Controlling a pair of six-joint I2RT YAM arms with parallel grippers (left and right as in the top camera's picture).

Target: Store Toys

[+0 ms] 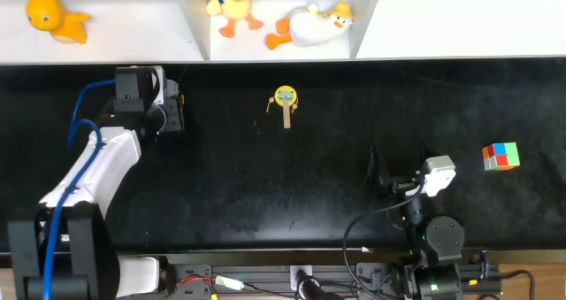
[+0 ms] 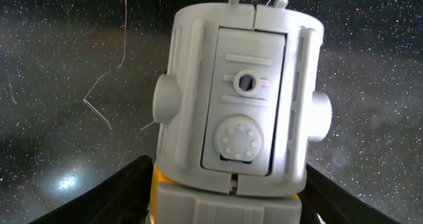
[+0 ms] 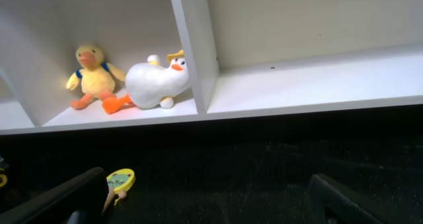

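Note:
A white toy robot [image 2: 241, 98] with a yellow part at its base stands between the fingers of my left gripper [image 2: 228, 194], which is closing on it over the black table. In the top view the left gripper [image 1: 172, 112] is at the table's back left, just in front of the white shelf [image 1: 371, 48]. My right gripper [image 1: 382, 172] is open at the front right with nothing in it. A yellow rattle [image 1: 286, 101] lies on the table mid-back, also seen as the rattle [image 3: 119, 182]. A coloured cube [image 1: 500, 156] sits at the far right.
The shelf's left compartment holds a yellow duck [image 1: 55, 17]. The middle one holds a yellow plush duck [image 1: 234, 6] and a white plush goose [image 1: 311, 26]. The right compartment [image 3: 317, 78] is bare. Cables run along the table's front edge.

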